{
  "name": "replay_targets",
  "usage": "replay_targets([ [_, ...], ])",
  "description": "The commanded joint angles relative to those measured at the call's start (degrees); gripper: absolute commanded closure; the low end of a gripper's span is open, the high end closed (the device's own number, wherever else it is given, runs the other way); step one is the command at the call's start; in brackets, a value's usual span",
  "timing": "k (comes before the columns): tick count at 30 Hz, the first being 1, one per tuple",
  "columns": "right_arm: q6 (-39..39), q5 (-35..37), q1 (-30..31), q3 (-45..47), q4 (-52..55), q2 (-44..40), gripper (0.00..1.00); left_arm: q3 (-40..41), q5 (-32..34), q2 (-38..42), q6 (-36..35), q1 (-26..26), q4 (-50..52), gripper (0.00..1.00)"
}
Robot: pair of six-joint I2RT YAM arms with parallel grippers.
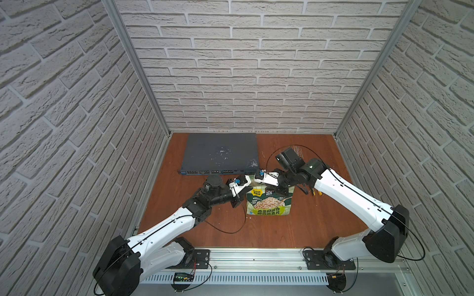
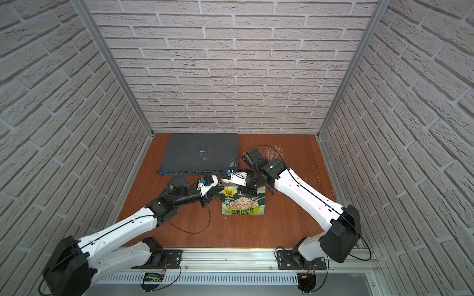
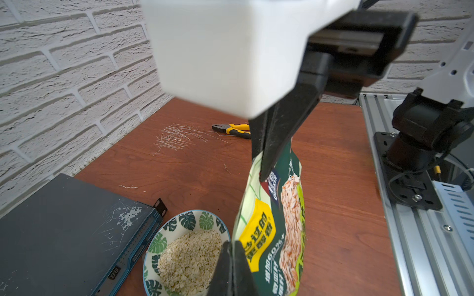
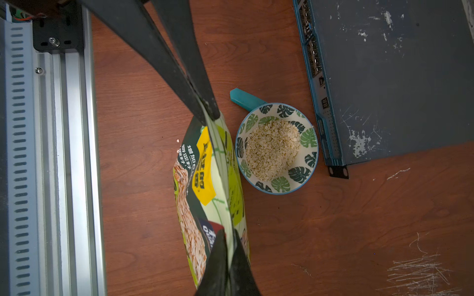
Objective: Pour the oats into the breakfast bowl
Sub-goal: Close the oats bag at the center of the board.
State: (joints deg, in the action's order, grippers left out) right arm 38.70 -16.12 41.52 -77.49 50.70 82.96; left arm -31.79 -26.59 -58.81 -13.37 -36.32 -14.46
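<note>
The left gripper [image 3: 232, 246] and the right gripper [image 4: 227, 232] both pinch the top edge of the pouch [image 4: 205, 166], which stands just beside the breakfast bowl [image 4: 309, 139]. The oats [image 4: 272, 150] sit heaped in the bowl. The pouch's mouth is hard to see. Keep the pouch straight up and let go gently.

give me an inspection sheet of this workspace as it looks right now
surface: red-brown wooden tabletop, scratched patch, few stray flakes
job's things: green printed oat pouch upright; white leaf-print ceramic bowl beside it, holding pale oat flakes
clutter: dark grey flat network switch, yellow-handled pliers, teal plastic piece by bowl
grippers: left gripper and right gripper both shut on pouch top
cables: black cable loop hanging over table from left arm
surroundings: white brick-pattern walls, aluminium base rail
</note>
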Motion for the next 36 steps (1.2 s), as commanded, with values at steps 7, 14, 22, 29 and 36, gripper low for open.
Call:
replay_targets([
  [7,-1.37,-5.88,1.37,-2.44,-4.69,3.64,0.81,0.59,-1.09,0.78,1.01,0.28,-4.41,1.0],
  [14,-2.0,-5.69,1.33,-2.74,-4.91,4.82,0.92,0.76,-0.94,1.02,1.14,0.32,-4.43,1.0],
  [22,-3.45,-10.5,1.26,-3.16,-7.65,6.51,0.88,0.52,-1.01,0.67,1.31,0.34,-4.46,1.0],
  [29,-1.76,-3.3,-2.56,-2.97,-0.35,4.26,0.73,0.81,-0.07,1.65,0.9,0.51,-3.17,1.0],
  [36,-0.09,-0.12,-5.13,-1.39,5.69,-0.18,0.97,0.72,0.05,1.33,0.85,0.69,-3.47,1.0],
])
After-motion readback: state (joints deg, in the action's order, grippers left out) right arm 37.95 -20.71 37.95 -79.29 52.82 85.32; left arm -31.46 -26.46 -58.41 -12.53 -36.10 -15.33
